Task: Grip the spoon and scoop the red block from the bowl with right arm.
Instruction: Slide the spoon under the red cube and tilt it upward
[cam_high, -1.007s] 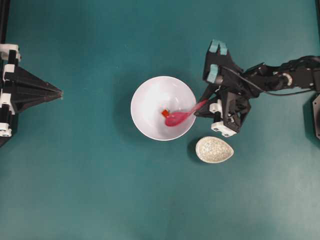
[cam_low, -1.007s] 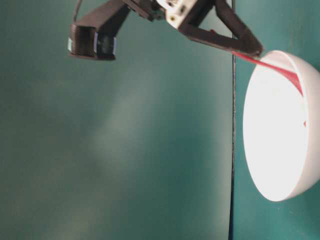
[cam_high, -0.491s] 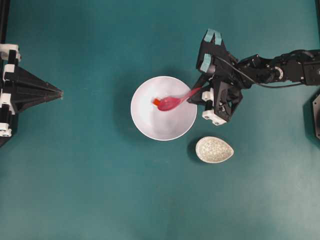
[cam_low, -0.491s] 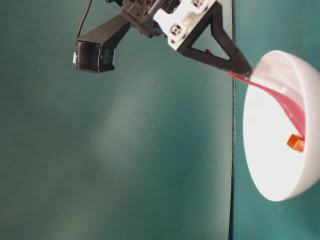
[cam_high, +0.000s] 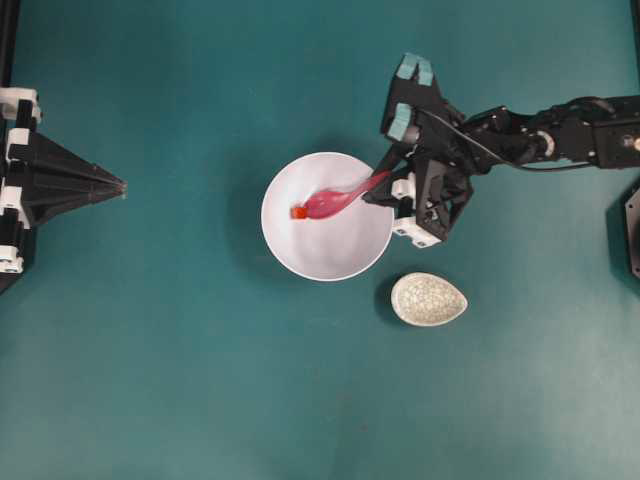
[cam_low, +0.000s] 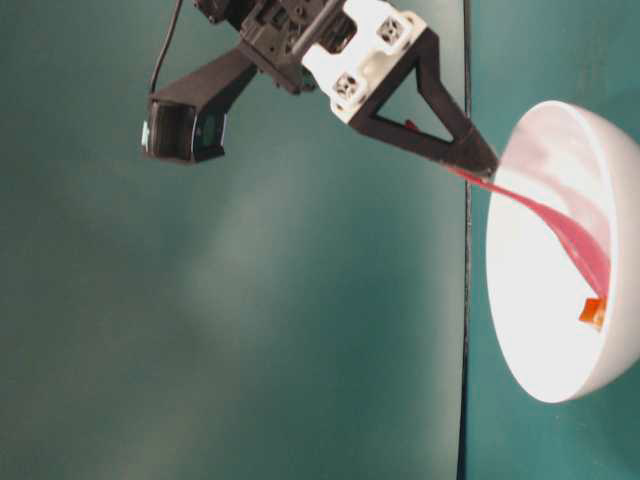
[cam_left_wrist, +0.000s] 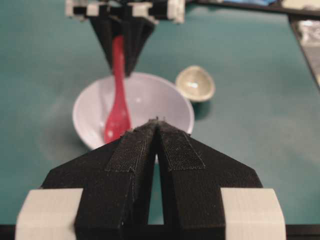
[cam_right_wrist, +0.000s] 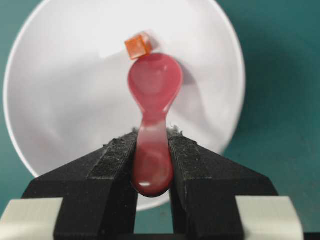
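Observation:
The white bowl (cam_high: 330, 258) sits mid-table. My right gripper (cam_high: 378, 186) hovers at its right rim, shut on the handle of the magenta spoon (cam_high: 330, 200), which slopes down into the bowl. In the right wrist view the handle is clamped between the pads of the right gripper (cam_right_wrist: 152, 132), and the spoon (cam_right_wrist: 154, 90) has its scoop on the bowl's inner wall (cam_right_wrist: 65, 90). The red block (cam_right_wrist: 138, 46) rests just beyond the scoop's tip, outside the scoop, at the bowl's left side (cam_high: 298, 212). My left gripper (cam_high: 122, 186) is shut and empty at the far left.
A small speckled cream teardrop dish (cam_high: 428, 299) lies just right of and below the bowl, under the right arm's wrist. The teal tabletop (cam_high: 200, 380) surrounds everything. From table level the bowl (cam_low: 540, 300) and the red block (cam_low: 592, 312) show at the right.
The right gripper has shifted up and left, sweeping the spoon's scoop across the bowl. The red block has been pushed from the bowl's centre toward its left wall. The left arm is still.

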